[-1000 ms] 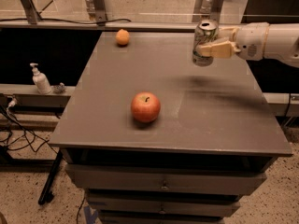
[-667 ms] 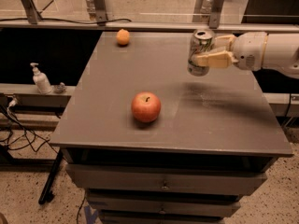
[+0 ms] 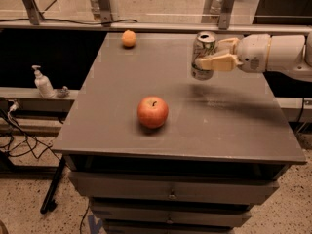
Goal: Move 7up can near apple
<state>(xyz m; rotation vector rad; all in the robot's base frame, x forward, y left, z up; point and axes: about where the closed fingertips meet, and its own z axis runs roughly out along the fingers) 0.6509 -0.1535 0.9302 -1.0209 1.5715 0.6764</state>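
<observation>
My gripper (image 3: 206,56) comes in from the right and is shut on the 7up can (image 3: 203,55), a silver can with a pull-tab top, held upright above the grey table top (image 3: 112,96) toward its back right. The red apple (image 3: 152,111) with its dark stem dimple sits on the table nearer the front, to the lower left of the can. One beige finger (image 3: 218,62) crosses the can's near side.
A small orange fruit (image 3: 128,38) lies at the table's back edge, left of the can. A soap dispenser (image 3: 43,82) stands on a ledge left of the table. Metal posts (image 3: 103,4) rise behind the table. Drawers are below the table's front edge.
My gripper has carried the can leftward and a little toward the front, closer to the apple. The apple and the orange fruit have not moved.
</observation>
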